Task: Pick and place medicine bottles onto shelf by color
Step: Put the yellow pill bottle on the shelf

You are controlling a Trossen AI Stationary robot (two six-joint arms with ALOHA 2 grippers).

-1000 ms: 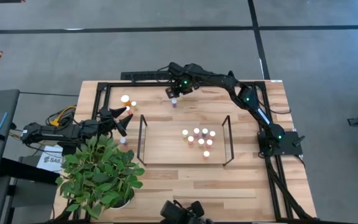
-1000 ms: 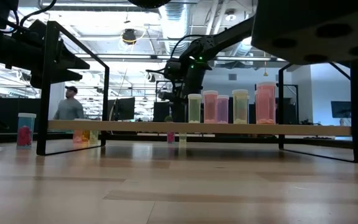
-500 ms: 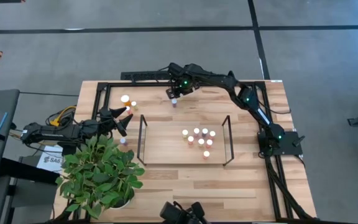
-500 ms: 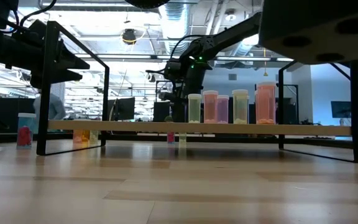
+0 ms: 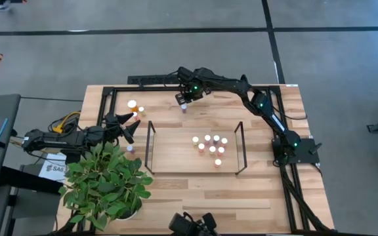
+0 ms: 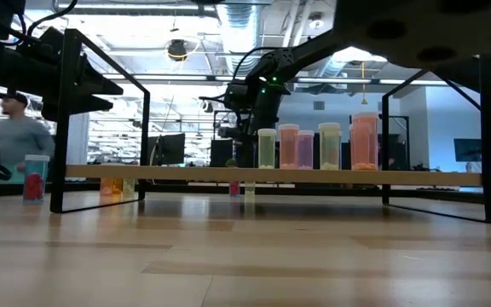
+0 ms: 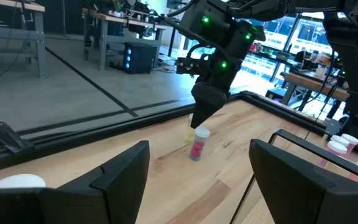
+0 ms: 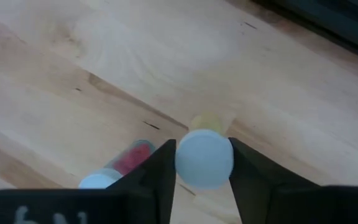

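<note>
My right gripper (image 8: 204,163) hangs over the table's far edge (image 5: 184,103), pointing steeply down and shut on a small yellow bottle (image 8: 211,120) with a white cap. A red bottle (image 8: 129,158) stands right beside it (image 7: 197,148). The shelf (image 5: 176,156) stands mid-table on its black wire ends, with several bottles (image 5: 210,148) upright on it (image 6: 314,147). My left gripper (image 5: 132,126) waits open and level at the table's left side, next to more bottles (image 5: 135,106). My right gripper pinches the yellow bottle's white cap (image 8: 204,158) between its two fingers (image 8: 161,167), one on each side of the round cap. The fingers come from above, slanting down. The bottle stands upright with its base on the table (image 7: 189,132).
A leafy potted plant (image 5: 107,178) fills the near left corner, with one bottle (image 5: 130,148) at its edge. A black frame (image 5: 107,92) runs round the tabletop. In the low view a person (image 6: 11,136) is in the room beyond.
Neither arm nor any bottle has visibly shifted. In the room behind the table a person has walked across the left of the low view.
</note>
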